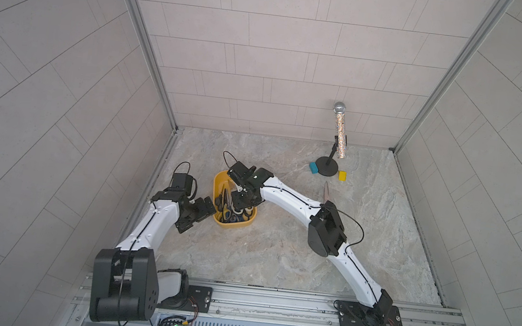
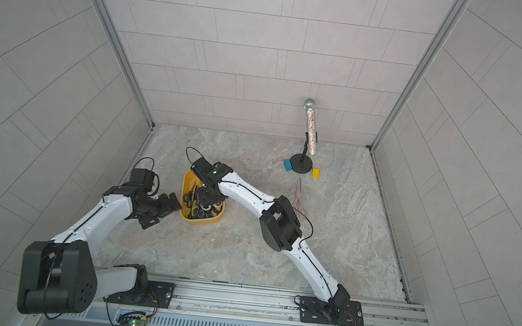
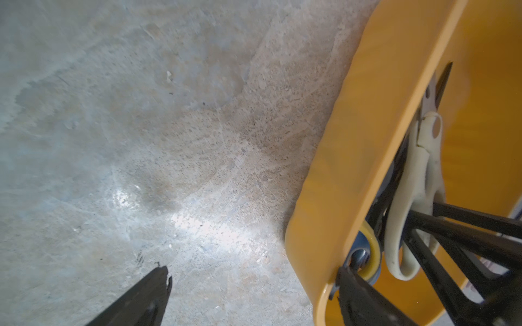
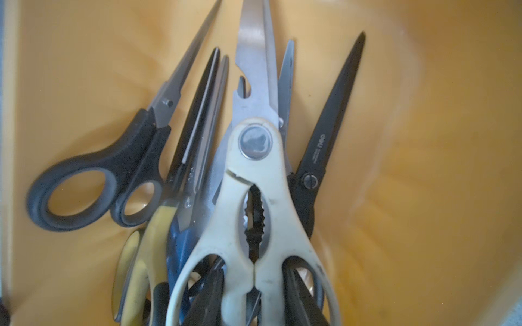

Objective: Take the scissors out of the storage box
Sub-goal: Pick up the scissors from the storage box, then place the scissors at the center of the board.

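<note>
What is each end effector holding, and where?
Right end effector pinches the cream shears between the handle loops, fingers through both. Left end effector holds nothing.

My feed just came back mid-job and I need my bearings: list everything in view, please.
storage box: one, yellow, on the table, left of centre.
scissors: a pile, count unclear; black, blue and yellow handles; in the storage box.
cream shears: one pair, cream, atop that pile.
pale pink shears: one pair, on the table right of the box, partly under the right arm.
microphone: one, glittery silver, on a black stand, back right.
blue block, yellow block: one each, flanking the stand's base.
table: one, marbled grey-beige.
left gripper: black, open, at the box's outer wall.
right gripper: black, fingers in the cream shears' handle loops; grip unclear.
</note>
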`<state>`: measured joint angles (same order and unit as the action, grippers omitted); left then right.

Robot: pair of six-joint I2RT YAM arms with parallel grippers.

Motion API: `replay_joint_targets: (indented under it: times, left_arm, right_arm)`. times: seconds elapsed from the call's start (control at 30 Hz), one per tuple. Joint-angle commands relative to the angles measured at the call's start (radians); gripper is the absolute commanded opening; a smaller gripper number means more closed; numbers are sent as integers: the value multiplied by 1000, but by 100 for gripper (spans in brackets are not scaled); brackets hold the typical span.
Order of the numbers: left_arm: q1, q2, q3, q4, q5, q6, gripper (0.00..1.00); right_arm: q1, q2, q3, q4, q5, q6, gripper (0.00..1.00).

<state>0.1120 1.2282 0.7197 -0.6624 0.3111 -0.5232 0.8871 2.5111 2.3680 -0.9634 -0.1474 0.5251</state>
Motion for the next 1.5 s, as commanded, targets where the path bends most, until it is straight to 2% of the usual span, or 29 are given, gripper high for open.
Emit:
replay_joint_targets:
  times: [0.0,0.33,0.5,0.77,0.93,1.17,1.3,1.47]
  left_arm:
    - [12,-11,-9,-2,-33,24,99]
    - [32,-33,-12,-3,-56,22,99]
    - [49,-21,-8,-7,-69,29,99]
    - [49,-33,-13,-6,-90,25,99]
    - [49,-12,-19,8,-74,19,99]
    - [49,1,-11,27,-21,-26,99]
    - [49,-7,20,29,-1,-63,98]
    - [49,-8,66,2,6,-67,98]
  right_arm:
    - [-6,-78,25,-14,14,9,15]
    - [-34,-183,9,-17,-45,16,6]
    - [-43,-263,-104,26,-70,-4,0]
    - [-70,-322,-185,55,-132,5,0]
    - [-140,-455,-349,63,-64,8,0]
    - [-285,-660,-722,161,73,31,0]
    - [-337,-682,-838,198,118,29,0]
    - [-341,-663,-915,255,201,45,0]
